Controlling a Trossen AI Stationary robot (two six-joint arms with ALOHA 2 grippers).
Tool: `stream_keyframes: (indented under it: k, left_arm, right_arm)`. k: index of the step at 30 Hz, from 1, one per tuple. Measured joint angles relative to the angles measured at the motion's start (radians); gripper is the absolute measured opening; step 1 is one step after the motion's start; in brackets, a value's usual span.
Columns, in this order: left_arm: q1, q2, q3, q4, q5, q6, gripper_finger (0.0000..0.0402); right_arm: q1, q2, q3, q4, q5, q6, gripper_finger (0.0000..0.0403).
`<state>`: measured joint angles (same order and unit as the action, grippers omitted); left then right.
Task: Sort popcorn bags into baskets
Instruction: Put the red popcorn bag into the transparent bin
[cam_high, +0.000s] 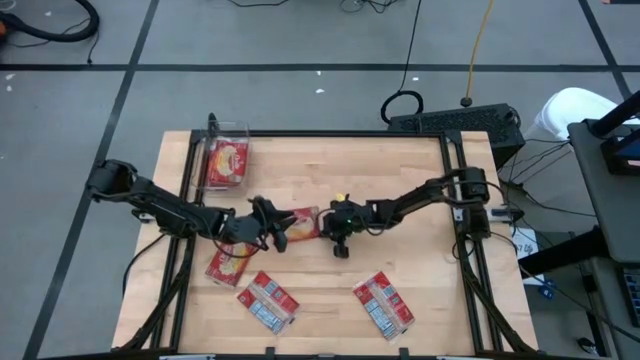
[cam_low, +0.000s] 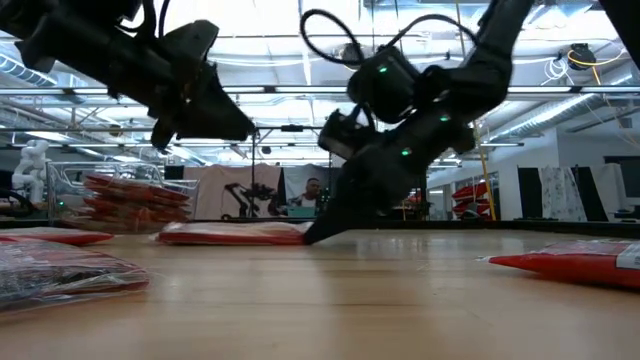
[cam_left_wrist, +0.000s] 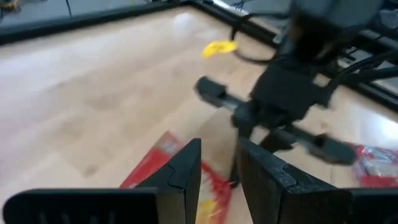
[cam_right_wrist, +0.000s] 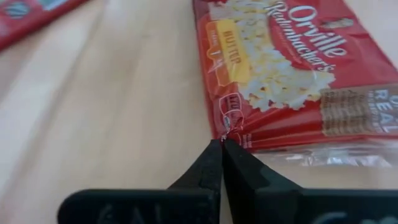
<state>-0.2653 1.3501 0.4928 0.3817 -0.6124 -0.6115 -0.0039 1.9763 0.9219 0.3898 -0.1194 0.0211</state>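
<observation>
A: Popcorn bags lie on your big tabletop (cam_high: 420, 200). Where else?

B: Some sit in your clear basket (cam_high: 226, 160).

A: And your right end effector (cam_right_wrist: 222, 144)?

B: Its tips are together at the corner of the middle popcorn bag (cam_right_wrist: 292, 68); a pinch can't be seen. Your left end effector (cam_left_wrist: 219, 163), just beside, has a small gap, holding nothing.

Overhead looks straight down on my surface (cam_high: 320, 300), low view level across it, my wrist cameras close, all sharing the centre bag (cam_right_wrist: 280, 74).
</observation>
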Motion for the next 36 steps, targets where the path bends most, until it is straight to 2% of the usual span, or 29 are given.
stream_keyframes:
  k: [7,14,19,24,27,32,36]
  left_arm:
    - [0.000,0.092,0.000,-0.063,0.033,-0.124,0.0106]
    - [0.000,0.242,0.001,-0.059,0.176,-0.262,0.0106]
    - [-0.005,0.317,0.005,-0.027,0.178,-0.342,0.0106]
    - [-0.005,0.331,0.002,0.020,0.173,-0.290,0.0106]
    - [-0.005,0.334,0.001,0.058,0.170,-0.231,0.0106]
    - [-0.001,0.335,0.000,0.080,0.170,-0.190,0.0106]
    - [-0.001,0.337,0.000,0.098,0.162,-0.167,0.0106]
  right_arm:
    - [0.085,-0.048,-0.090,0.081,-0.010,0.154,0.0001]
    - [0.131,-0.050,-0.104,0.109,-0.044,0.264,0.0014]
    - [0.128,-0.090,-0.104,0.052,-0.150,0.266,0.0065]
    - [0.105,-0.189,-0.106,-0.073,-0.171,0.219,0.0132]
    - [0.075,-0.272,-0.106,-0.144,-0.124,0.192,0.0167]
    - [0.022,-0.366,-0.104,-0.154,0.065,0.139,0.0218]
    - [-0.019,-0.350,-0.104,-0.093,0.069,0.132,0.0252]
